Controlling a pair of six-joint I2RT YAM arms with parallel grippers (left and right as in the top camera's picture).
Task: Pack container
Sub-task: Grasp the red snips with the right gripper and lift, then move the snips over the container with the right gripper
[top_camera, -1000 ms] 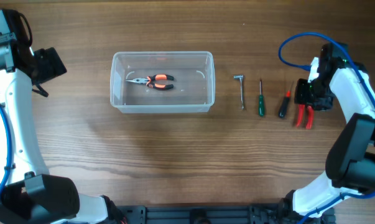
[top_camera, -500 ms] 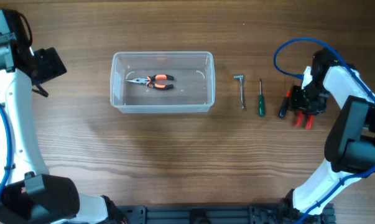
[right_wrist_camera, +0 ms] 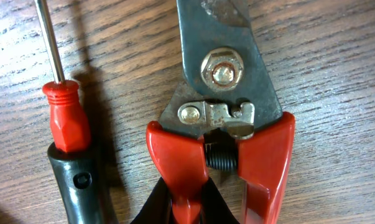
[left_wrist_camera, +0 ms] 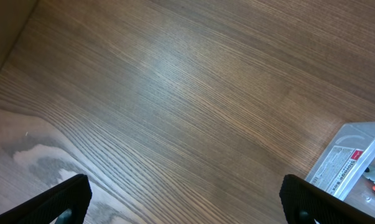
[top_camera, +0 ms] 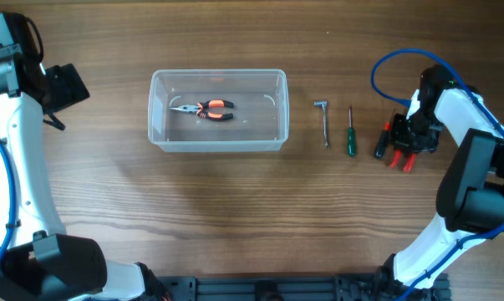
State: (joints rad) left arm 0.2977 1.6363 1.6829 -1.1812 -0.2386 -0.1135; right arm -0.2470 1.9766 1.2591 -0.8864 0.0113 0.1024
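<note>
One clear plastic container lies a little toward 9 o'clock of the centre of the table in the overhead view. It is a see-through rectangular tub with rounded corners and a raised rim, mouth up, its long axis running from 9 to 3 o'clock. Inside lie orange-and-black pliers, nose toward 9 o'clock. At 3 o'clock of the tub, apart from it, lie in a row an L-shaped key, a green screwdriver, a black-and-red screwdriver and red-handled snips, with the right gripper right over the snips. From the left wrist, the left gripper hangs over bare wood, fingers spread wide with nothing between them; the container's corner, bearing a white label, shows at 4 o'clock. From the right wrist, dark fingertips flank one red snips handle at 6 o'clock; whether they pinch it cannot be told.
</note>
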